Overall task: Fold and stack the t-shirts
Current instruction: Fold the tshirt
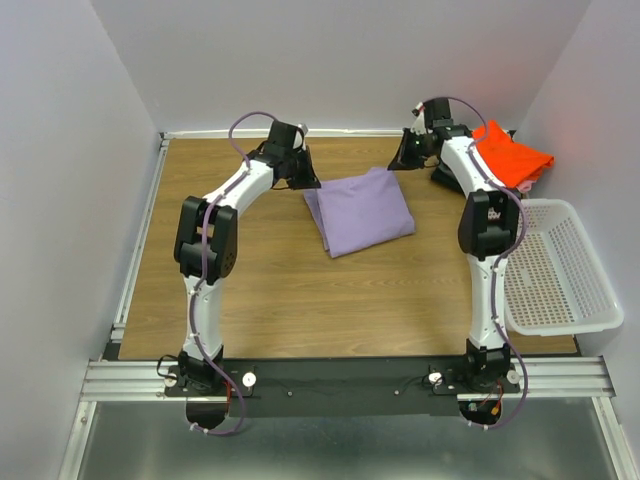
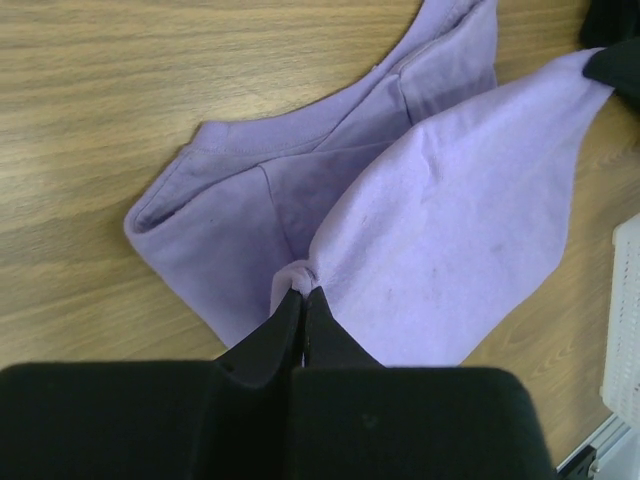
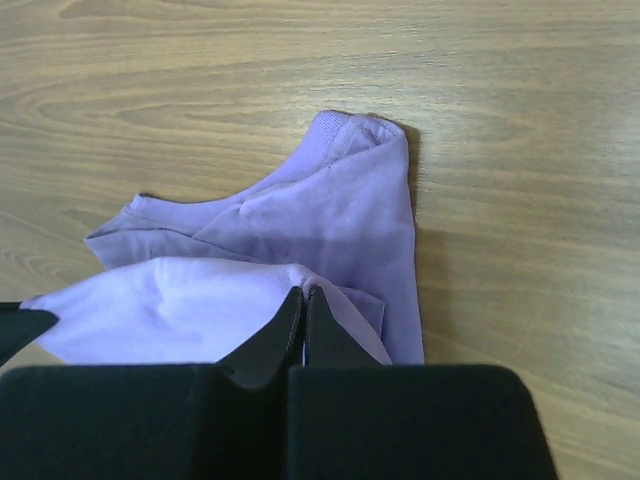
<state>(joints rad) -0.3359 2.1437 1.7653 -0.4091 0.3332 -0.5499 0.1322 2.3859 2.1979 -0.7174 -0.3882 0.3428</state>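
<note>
A lavender-purple t-shirt (image 1: 360,212) lies partly folded on the wooden table, near the back middle. My left gripper (image 2: 303,291) is shut on a bunched corner of the purple t-shirt (image 2: 440,220) and holds a flap of it raised above the rest. My right gripper (image 3: 304,292) is shut on the opposite corner of the same purple t-shirt (image 3: 330,215). In the top view the left gripper (image 1: 303,178) is at the shirt's back left edge and the right gripper (image 1: 403,158) at its back right. A folded orange-red t-shirt (image 1: 510,155) tops a stack at the back right.
A white mesh basket (image 1: 560,270) stands at the table's right edge, its corner (image 2: 625,320) showing in the left wrist view. White walls close in the back and both sides. Bare wooden tabletop (image 1: 300,300) lies in front of the purple shirt.
</note>
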